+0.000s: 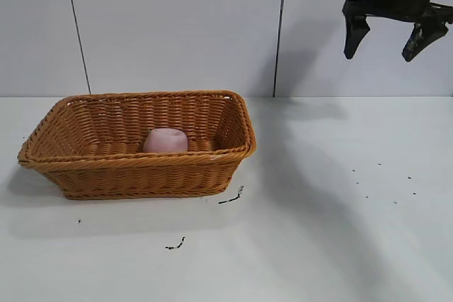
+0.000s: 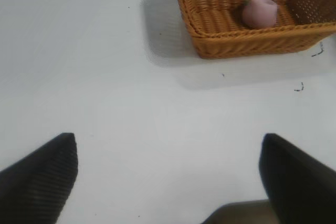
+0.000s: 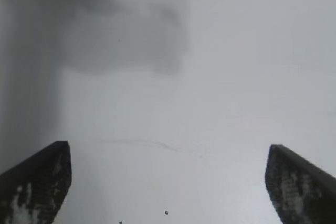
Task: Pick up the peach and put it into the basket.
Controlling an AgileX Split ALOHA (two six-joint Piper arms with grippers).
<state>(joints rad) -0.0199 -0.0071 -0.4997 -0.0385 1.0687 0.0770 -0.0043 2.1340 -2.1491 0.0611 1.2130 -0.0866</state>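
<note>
We see a white tabletop (image 1: pixel 318 245) running back to a pale panelled wall (image 1: pixel 177 26) split by two dark vertical seams; small black scuff marks (image 1: pixel 175 245) dot the tabletop toward its front edge, with finer specks (image 1: pixel 382 185) scattered nearer its right edge.

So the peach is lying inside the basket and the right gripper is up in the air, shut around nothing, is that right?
Not quite. The right gripper is open, not shut: the exterior view shows its fingers spread apart, and the right wrist view shows a wide gap between them. The rest holds: the peach lies inside the basket, and that gripper hangs high above the table, holding nothing.
</note>
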